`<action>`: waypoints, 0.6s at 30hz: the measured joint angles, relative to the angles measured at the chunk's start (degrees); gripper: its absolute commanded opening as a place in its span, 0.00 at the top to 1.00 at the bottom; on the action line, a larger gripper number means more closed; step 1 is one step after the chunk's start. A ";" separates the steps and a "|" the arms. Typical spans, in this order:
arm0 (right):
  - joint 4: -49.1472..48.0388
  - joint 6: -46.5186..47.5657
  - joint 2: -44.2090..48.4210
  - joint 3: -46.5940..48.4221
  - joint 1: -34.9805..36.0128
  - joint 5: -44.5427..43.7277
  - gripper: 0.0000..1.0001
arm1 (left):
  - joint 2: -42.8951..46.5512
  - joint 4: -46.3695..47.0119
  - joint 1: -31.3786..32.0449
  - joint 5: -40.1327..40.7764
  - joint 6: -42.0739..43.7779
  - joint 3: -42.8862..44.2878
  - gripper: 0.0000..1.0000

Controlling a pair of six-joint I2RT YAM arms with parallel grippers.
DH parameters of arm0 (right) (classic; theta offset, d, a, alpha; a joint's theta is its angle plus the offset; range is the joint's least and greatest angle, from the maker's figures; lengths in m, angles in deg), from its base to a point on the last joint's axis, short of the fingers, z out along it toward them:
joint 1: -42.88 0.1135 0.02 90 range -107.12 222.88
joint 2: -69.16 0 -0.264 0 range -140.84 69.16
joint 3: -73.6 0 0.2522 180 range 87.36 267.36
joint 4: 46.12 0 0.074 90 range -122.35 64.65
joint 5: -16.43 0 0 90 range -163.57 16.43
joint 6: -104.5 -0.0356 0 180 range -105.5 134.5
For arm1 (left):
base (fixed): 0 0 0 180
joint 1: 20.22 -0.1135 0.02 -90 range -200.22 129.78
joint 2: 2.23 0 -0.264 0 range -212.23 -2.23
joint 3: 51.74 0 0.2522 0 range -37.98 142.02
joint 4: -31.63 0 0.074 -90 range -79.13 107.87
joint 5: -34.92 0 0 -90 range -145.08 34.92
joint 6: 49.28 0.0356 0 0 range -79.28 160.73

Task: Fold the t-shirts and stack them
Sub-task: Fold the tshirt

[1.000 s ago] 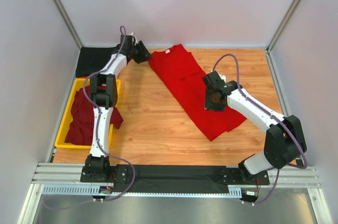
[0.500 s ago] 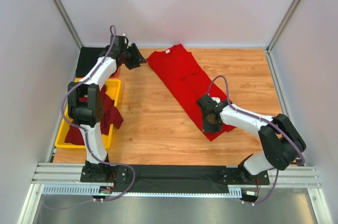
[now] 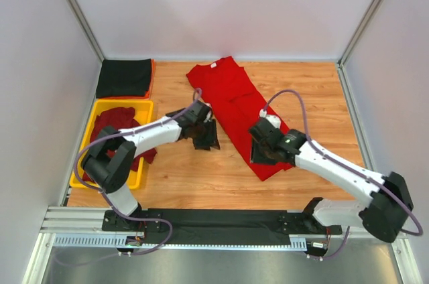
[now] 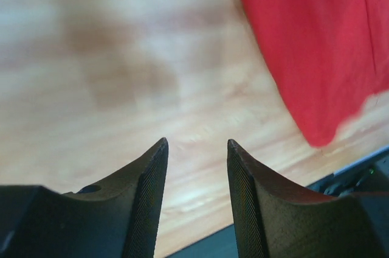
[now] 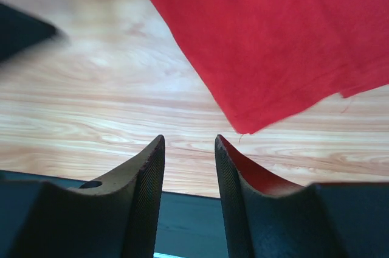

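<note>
Red t-shirt (image 3: pixel 228 96) is partly folded, in a long strip, on the wooden table (image 3: pixel 181 173), lying at a slant from the far centre toward the near right. Its white neck label (image 3: pixel 213 65) is seen at the far end. A yellow tray (image 3: pixel 142 107) is set at the left edge of the table, and maroon t-shirts (image 3: pixel 110 126) are heaped in it, with 1 piece draped over the tray's right rim. A black t-shirt (image 3: pixel 124 78) is folded at the far left corner, just beyond the tray.

The left gripper (image 3: pixel 204 138) is held low over bare wood just left of the red t-shirt. In the left wrist view its 2 fingers (image 4: pixel 149 197) are parted by a moderate gap, and nothing is held between them. The right gripper (image 3: pixel 263 153) is placed at the near corner of the red t-shirt. Its fingers (image 5: pixel 149 191) are set somewhat closer together, and only bare wood is seen in the gap, with the cloth's corner just beyond the tips.
</note>
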 measured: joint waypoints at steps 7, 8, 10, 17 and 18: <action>8.15 1.64 13.18 12.37 -8.31 -5.25 0.59 | 1.46 0.94 15.63 7.50 -10.99 0.42 0.49; 9.20 2.10 14.71 13.88 -9.55 -6.01 0.59 | 1.44 1.29 16.92 8.68 -12.83 0.83 0.49; 10.25 3.10 17.33 16.13 -11.23 -6.62 0.59 | 1.16 1.25 18.80 10.45 -15.50 2.03 0.49; 12.90 5.62 21.64 18.36 -13.14 -6.51 0.59 | -6.45 1.33 24.79 14.03 -21.88 11.41 0.48; 13.25 5.90 21.90 18.29 -13.29 -6.47 0.59 | -7.69 1.42 25.40 13.99 -22.51 12.35 0.48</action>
